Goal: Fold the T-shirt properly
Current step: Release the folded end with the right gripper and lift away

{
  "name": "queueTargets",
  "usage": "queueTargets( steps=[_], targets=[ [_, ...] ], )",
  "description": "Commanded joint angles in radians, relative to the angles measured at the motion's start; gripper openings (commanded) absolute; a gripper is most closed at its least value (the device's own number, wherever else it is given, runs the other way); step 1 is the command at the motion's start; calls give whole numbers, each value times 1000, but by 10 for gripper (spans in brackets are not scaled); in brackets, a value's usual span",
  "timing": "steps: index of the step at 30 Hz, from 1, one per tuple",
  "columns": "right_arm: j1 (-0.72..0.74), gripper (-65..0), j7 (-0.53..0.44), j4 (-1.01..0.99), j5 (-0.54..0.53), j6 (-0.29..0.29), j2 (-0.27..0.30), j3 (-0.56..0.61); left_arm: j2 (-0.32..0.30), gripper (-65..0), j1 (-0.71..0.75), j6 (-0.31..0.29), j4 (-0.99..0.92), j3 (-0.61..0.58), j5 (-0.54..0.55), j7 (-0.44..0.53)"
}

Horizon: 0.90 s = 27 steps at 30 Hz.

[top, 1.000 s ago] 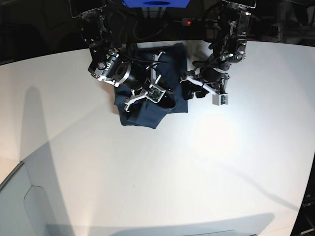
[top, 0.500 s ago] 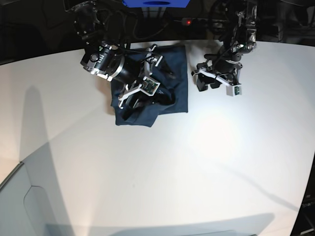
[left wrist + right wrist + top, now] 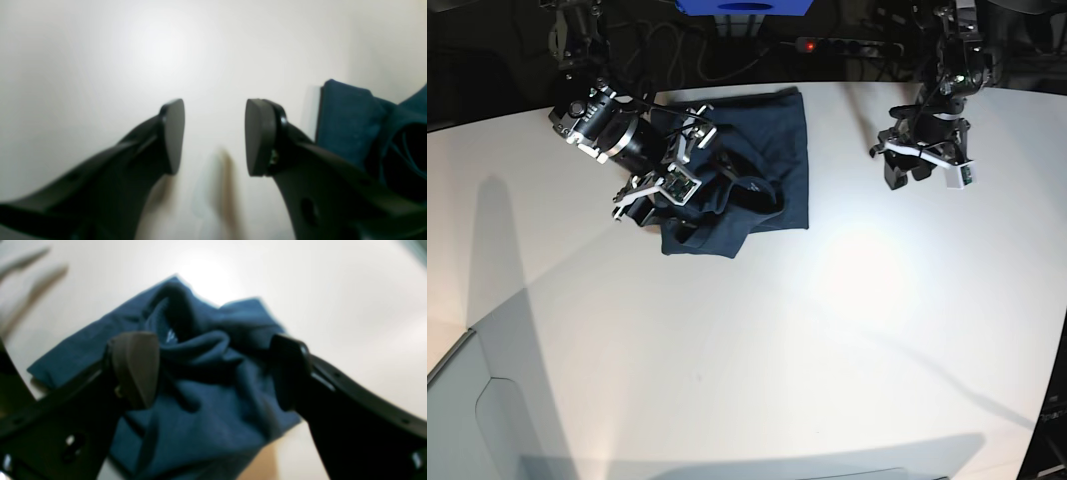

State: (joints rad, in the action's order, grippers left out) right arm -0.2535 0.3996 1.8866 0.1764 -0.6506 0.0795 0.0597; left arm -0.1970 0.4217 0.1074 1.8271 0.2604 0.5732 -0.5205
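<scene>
The dark navy T-shirt (image 3: 772, 165) lies folded into a rough rectangle at the back of the white table (image 3: 757, 340), with a rumpled lump at its lower left. My right gripper (image 3: 670, 172) is open and empty, hovering over the shirt's left edge. In the right wrist view its jaws (image 3: 213, 370) stand wide apart above the bunched cloth (image 3: 206, 413), where a small white neck label (image 3: 170, 336) shows. My left gripper (image 3: 919, 168) is open and empty over bare table to the right of the shirt. In the left wrist view (image 3: 215, 136) the shirt's edge (image 3: 347, 126) lies beside its right finger.
A blue object (image 3: 742, 8), a power strip with a red light (image 3: 809, 45) and cables lie behind the table's back edge. A grey panel (image 3: 467, 410) sits at the lower left corner.
My right arm has moved left, from over the middle of the shirt to its left edge. My left arm has moved right, away from the shirt. The shirt stays with a rumpled lower left corner.
</scene>
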Motion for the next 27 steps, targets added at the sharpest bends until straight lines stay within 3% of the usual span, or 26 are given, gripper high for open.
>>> queueTargets(
  steps=[1,4,7,13,14,19,27],
  targets=[
    [10,-154,-31,1,-19,-13,-1,1,-6,-366,3,-7,20,3,9,18],
    [21,-176,-31,-25,-19,-13,-1,9,-6,-366,3,-7,21,3,9,18],
    [27,-267,-31,-48,-19,-13,-2,9,-3,-366,3,-7,21,3,9,18],
    [23,-619,-28,-49,-19,-13,-2,9,-2,-366,10,-7,21,3,9,18],
    [18,-650,-28,-45,-19,-13,-2,9,-2,-366,15,-7,21,3,9,18],
    [-31,-649,-29,18,-19,-13,-2,15,0,-366,16,-7,23,3,9,18],
    [-119,-649,-31,104,-19,-13,-1,156,0,-366,9,-7,23,1,9,18]
  ],
)
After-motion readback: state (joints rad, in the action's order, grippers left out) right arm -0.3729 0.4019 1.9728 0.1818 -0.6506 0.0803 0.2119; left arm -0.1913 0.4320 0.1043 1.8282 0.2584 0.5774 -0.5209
